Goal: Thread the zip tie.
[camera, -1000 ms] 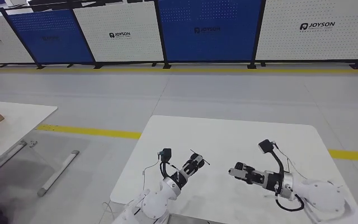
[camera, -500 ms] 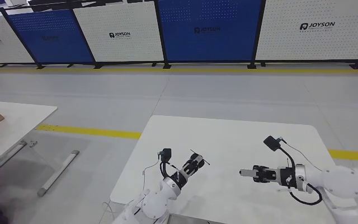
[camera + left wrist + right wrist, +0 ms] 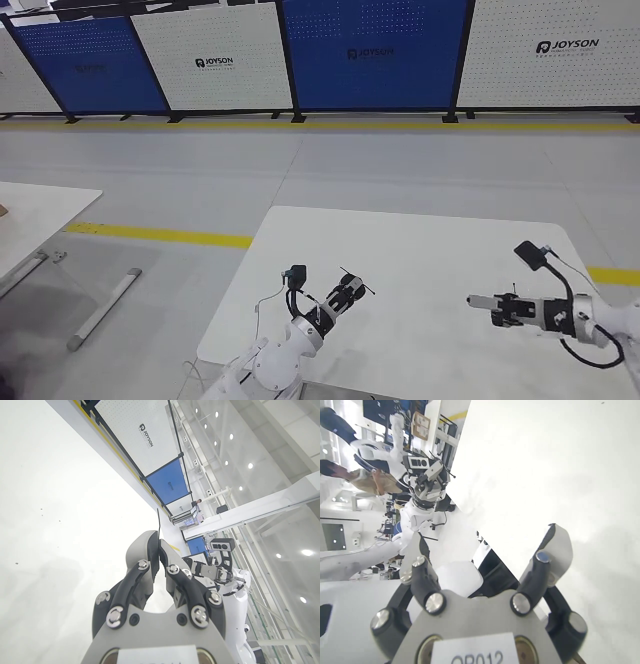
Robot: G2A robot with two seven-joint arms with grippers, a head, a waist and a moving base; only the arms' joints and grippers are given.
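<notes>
A thin black zip tie sticks out from between the pads of my left gripper, which is shut on it. In the top view the left gripper sits over the near-left part of the white table, with the zip tie poking out past its tip. My right gripper is at the table's right side, well apart from the left one and pointing toward it. The right gripper is open with nothing between its fingers. Farther off in the right wrist view are the left gripper and the zip tie.
A second white table stands off to the left across a gap of floor. Blue and white pegboard panels line the back. The white table's bare top lies between and beyond the two grippers.
The right arm has drawn back to the right, widening the gap to the left gripper. The left arm and the zip tie have stayed in place.
</notes>
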